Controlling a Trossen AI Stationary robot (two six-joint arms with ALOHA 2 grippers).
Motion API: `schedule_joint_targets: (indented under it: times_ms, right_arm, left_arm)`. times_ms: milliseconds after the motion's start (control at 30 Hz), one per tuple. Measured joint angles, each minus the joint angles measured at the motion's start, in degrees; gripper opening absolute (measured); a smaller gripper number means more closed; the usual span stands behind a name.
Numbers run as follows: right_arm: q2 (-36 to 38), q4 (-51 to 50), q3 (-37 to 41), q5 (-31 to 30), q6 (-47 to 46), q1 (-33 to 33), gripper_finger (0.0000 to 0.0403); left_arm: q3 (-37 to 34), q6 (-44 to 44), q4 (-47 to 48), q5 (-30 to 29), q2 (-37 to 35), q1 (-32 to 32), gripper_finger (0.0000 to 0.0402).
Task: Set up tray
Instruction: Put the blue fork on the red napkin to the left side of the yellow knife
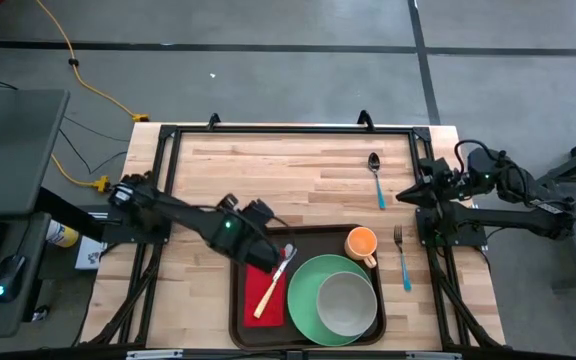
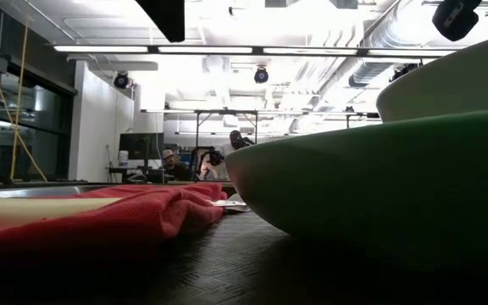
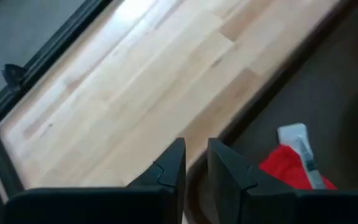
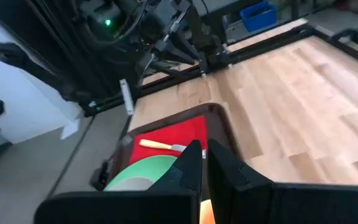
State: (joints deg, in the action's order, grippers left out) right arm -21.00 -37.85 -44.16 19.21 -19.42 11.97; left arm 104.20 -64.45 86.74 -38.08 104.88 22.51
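Observation:
The dark brown tray (image 1: 308, 238) lies at the table's near edge. On it rest a green plate (image 1: 313, 300) with a grey bowl (image 1: 346, 303), an orange cup (image 1: 361, 242), and a red napkin (image 1: 264, 300) with a wooden-handled knife (image 1: 271, 290) lying on it. My left gripper (image 1: 268, 236) (image 3: 196, 163) hovers nearly shut over the tray's far left rim (image 3: 253, 118), beside the knife's blade (image 3: 298, 142). My right gripper (image 1: 404, 195) (image 4: 202, 152) waits shut at the table's right side, off the tray.
A blue-handled spoon (image 1: 376, 178) lies on the bare wood at the far right. A blue-handled fork (image 1: 403, 260) lies just right of the tray. A black frame (image 1: 288, 130) runs round the table. Bare wood spreads across the table's far half.

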Motion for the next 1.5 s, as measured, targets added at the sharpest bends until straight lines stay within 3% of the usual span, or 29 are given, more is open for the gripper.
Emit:
schedule_joint_targets:
  times_ms: [200,400,633,733,833,933,1167,1333,1500]
  right_arm:
    - [-0.65,-1.05,0.0,-8.52,4.75,0.01,0.0001]
    - [-7.43,-10.81,-1.86,-20.71,3.81,0.02,0.0022]
    - [-25.54,-32.07,-20.54,-32.7,2.0,0.04,0.0078]
    - [-31.99,-41.48,-28.45,-36.8,-3.72,0.04,0.0103]
    - [-35.47,-50.08,-31.53,-38.93,-13.24,0.04,0.0126]
    - [-35.14,-51.95,-29.46,-36.51,-23.74,0.08,0.0145]
    - [-28.35,-51.34,-15.68,-27.5,-49.56,-3.38,0.017]
    - [-24.21,-43.2,-4.07,-19.32,-63.29,-8.88,0.0172]
    - [-24.37,-30.63,3.74,-17.06,-72.78,-16.17,0.0172]
  left_arm:
    - [-8.13,-0.28,-1.68,-2.19,-6.42,-0.35,0.0082]
    - [-23.32,0.39,-12.34,-2.32,-16.12,-0.01,0.0071]
    - [-39.65,6.35,-24.55,-1.82,-28.04,-0.01,0.0067]
    - [-44.68,11.05,-27.47,-2.08,-32.91,-0.03,0.0067]
    - [-49.24,13.51,-26.86,-3.17,-38.53,-0.01,0.0067]
    - [-53.81,14.79,-27.04,-5.87,-45.97,-0.01,0.0067]
    - [-60.57,28.74,-31.98,-6.7,-64.16,-0.01,0.0067]
    - [-62.14,36.55,-30.72,-6.34,-74.12,-0.01,0.0067]
    - [-62.11,41.94,-30.22,-6.65,-80.9,-0.01,0.0067]
